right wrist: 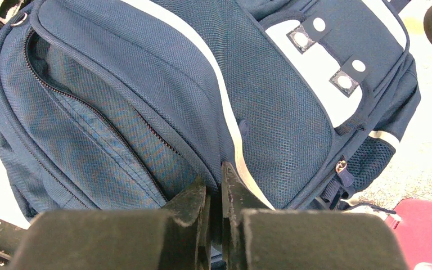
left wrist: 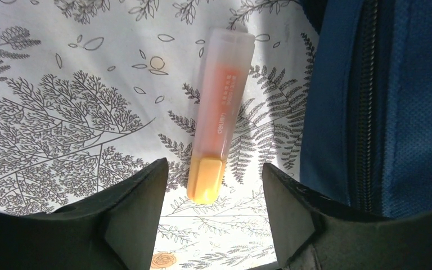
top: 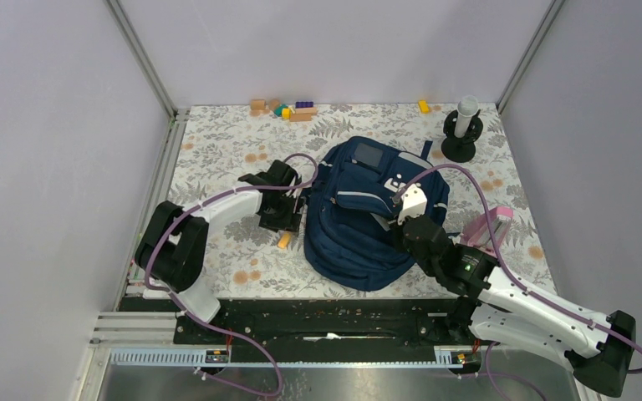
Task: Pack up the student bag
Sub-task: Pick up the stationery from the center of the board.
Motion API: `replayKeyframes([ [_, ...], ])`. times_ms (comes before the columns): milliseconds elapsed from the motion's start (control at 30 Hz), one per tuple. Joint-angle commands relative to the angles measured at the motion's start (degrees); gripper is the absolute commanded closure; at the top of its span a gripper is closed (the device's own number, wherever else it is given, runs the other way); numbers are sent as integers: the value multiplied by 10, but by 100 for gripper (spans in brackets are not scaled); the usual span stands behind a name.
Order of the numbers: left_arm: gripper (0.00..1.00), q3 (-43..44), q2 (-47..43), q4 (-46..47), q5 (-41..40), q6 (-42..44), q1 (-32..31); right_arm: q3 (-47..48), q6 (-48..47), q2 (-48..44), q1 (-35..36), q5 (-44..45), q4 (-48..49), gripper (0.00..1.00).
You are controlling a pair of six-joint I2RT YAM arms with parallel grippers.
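1. The left fingers (left wrist: 211,180) are spread open and grip nothing. They stand either side of the yellow-orange end of an orange highlighter (left wrist: 216,112) without touching it.
2. The highlighter lies flat on the floral table (left wrist: 62,112), its frosted cap pointing toward the top of the left wrist view.
3. Just right of the highlighter, the zipped side of the student bag (left wrist: 382,101) fills the right of that view. It sits close to the right-hand finger and crowds that side.
4. The right fingers (right wrist: 218,194) are closed almost together, pinching the fabric edge of a front flap of the student bag where the light stripe runs down to them.
5. To the left of that pinch, a zipped compartment gapes open, showing its lining.
6. In the top view the student bag (top: 368,217) lies in the middle of the table, between the two arms, front pockets facing up.
7. A pink case (top: 493,225) sits at the right of the frame, just beside the right arm.
8. Along the far edge are coloured blocks (top: 284,107) at upper centre-left, a lone yellow block (top: 424,106), and a black stand with a pale cylinder (top: 461,129) at upper right, well apart from both arms.
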Motion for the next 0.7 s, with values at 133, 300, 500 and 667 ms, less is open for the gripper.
replayKeyframes([
  [133,44,-3,9,-9,7,9,-9,27,23,-1,4,0,5,100],
  [300,51,-1,20,-6,5,7,-12,26,24,0,4,3,5,100],
  [500,55,1,46,-9,-6,6,-15,26,25,-7,4,5,5,100],
  [667,72,-1,54,-6,-18,5,-18,26,30,-10,4,5,4,100],
])
